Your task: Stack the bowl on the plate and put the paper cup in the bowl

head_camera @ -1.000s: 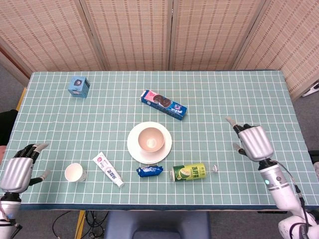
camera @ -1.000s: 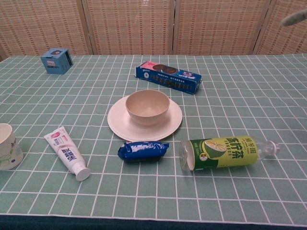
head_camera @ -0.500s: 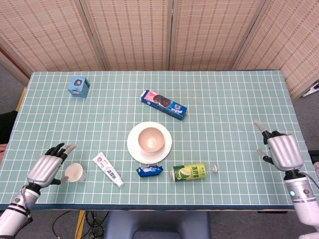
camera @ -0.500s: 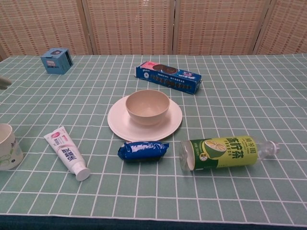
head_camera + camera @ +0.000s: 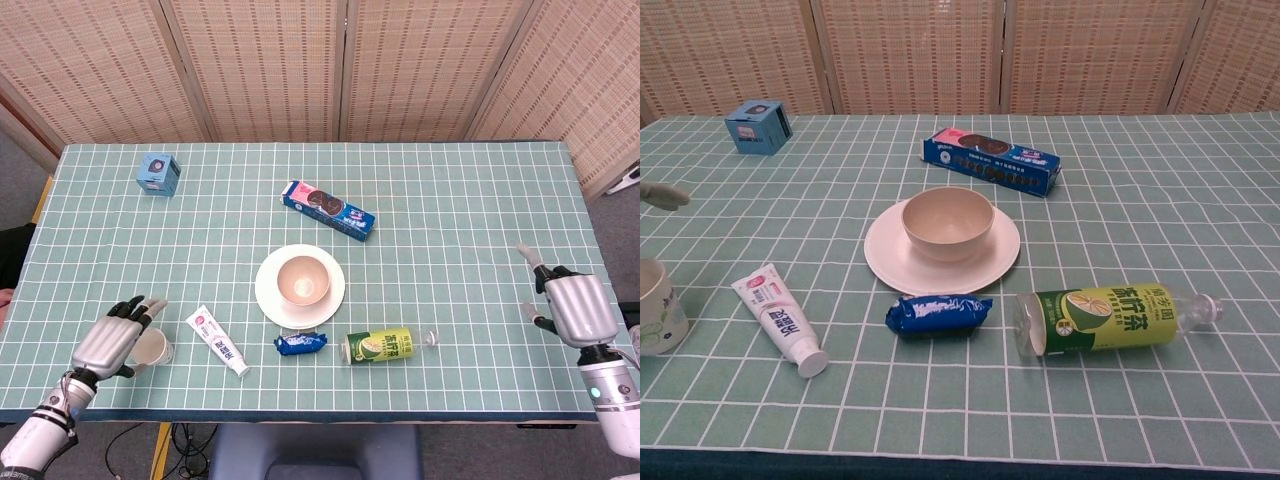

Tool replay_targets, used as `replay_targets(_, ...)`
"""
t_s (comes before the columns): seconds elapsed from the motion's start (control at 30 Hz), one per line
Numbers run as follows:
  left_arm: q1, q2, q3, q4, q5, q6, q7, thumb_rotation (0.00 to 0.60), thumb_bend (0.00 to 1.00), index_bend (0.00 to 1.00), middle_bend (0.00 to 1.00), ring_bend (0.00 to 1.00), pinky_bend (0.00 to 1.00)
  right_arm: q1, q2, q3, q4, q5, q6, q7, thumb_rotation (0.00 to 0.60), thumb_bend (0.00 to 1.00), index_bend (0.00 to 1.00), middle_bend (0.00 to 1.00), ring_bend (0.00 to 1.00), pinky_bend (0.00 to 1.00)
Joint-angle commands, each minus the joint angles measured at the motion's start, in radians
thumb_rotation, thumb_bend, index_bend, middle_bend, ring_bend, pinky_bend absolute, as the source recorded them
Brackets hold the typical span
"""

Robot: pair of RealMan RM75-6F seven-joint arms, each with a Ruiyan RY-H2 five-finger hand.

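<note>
**Paper cup at risk of tipping**

Paper cup stands upright at the table's seven o'clock corner, left hand over it with fingers spread, gripping nothing yet. Bowl already sits on the plate. A clumsy close could knock the cup onto the toothpaste tube at its three o'clock. Right hand hangs open, empty.

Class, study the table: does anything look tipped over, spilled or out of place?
The green tea bottle lies on its side near the plate. Nothing looks spilled. The bowl sits upright on the plate.
</note>
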Motion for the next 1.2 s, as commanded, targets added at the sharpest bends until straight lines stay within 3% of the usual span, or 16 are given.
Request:
replay_targets(0.03,-0.004,0.022,0.013,-0.026,-0.011,-0.002,0.009,0.6,0.19,0.0,0.0,0.0,0.12,-0.003,-0.001,0.004,0.002,-0.003,-0.002,0.008,0.6,0.2,0.13,0.54,0.49,0.7)
replay_targets(0.23,-0.031,0.008,0.039,-0.024,-0.049,-0.049,0.041,0.6,0.19,0.0,0.0,0.0,0.11,-0.01,-0.001,0.008,0.008,-0.011,-0.013,0.022,0.6,0.2,0.13,0.54,0.49,0.7)
replay_targets(0.67,-0.086,-0.081,0.039,0.059,-0.14,-0.071,0.071,0.6,0.18,0.0,0.0,0.0,0.12,-0.031,0.002,0.016,0.015,-0.013,-0.018,0.035,0.6,0.2,0.13,0.54,0.49,0.7)
replay_targets(0.83,-0.078,-0.134,0.039,0.101,-0.115,-0.03,0.055,0.6,0.18,0.13,0.0,0.02,0.25,-0.041,-0.008,0.015,0.033,-0.006,-0.026,0.042,0.6,0.2,0.13,0.54,0.49,0.7)
replay_targets(1.2,-0.088,-0.17,0.047,0.138,-0.115,-0.022,0.049,0.6,0.18,0.23,0.09,0.13,0.37,-0.075,-0.02,0.013,0.053,0.005,-0.019,0.075,0.6,0.2,0.13,0.53,0.49,0.7)
